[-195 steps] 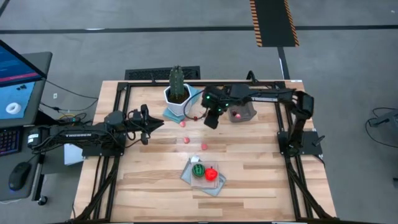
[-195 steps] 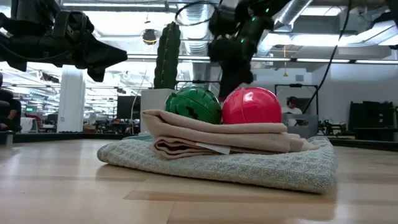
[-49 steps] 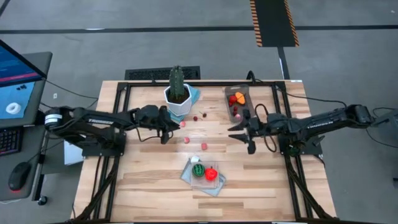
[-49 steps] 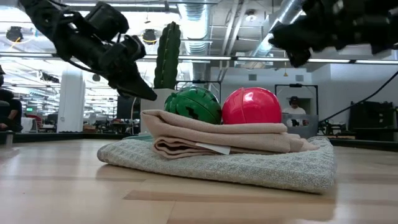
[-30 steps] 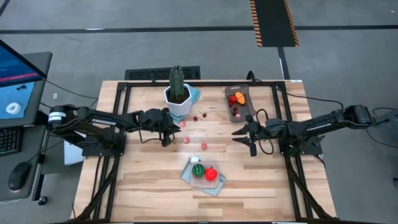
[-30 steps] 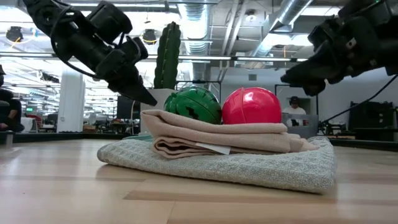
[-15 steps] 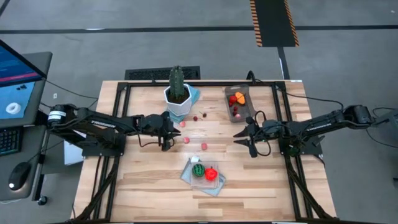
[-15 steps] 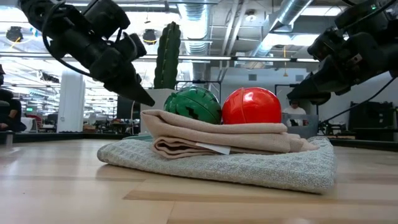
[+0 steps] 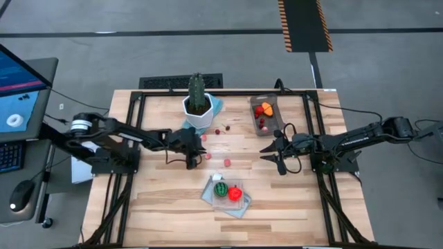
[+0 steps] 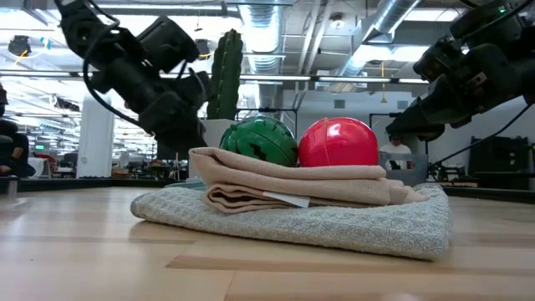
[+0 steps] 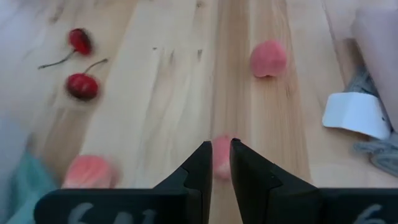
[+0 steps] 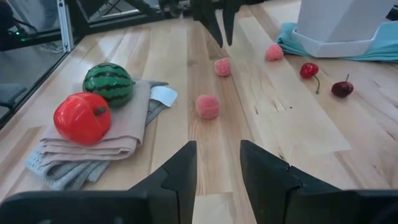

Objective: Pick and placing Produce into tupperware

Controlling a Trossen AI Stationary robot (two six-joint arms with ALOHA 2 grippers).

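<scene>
Over the surface (image 9: 166,194) | left hand (image 9: 192,158) is hovering above a pink berry (image 11: 220,157), fingers nearly closed, gripping nothing | right hand (image 9: 271,154) is waiting open near the tupperware (image 9: 275,113)

My wooden table (image 9: 166,200) is a slatted light butcher-block top in a black frame. Taking its middle as the dial's centre, a teal cloth (image 9: 216,105) lies flat at 11 o'clock near the far edge. The tupperware (image 9: 277,114) stands at 1 o'clock, well apart from that cloth. Two cherries (image 9: 217,131) lie on bare wood between them, close together. Three pink berry pieces (image 9: 207,156) are strung from 11 o'clock in to the centre, each apart from the others. At 6 o'clock a folded grey towel (image 9: 239,209) lies skewed to the planks.
</scene>
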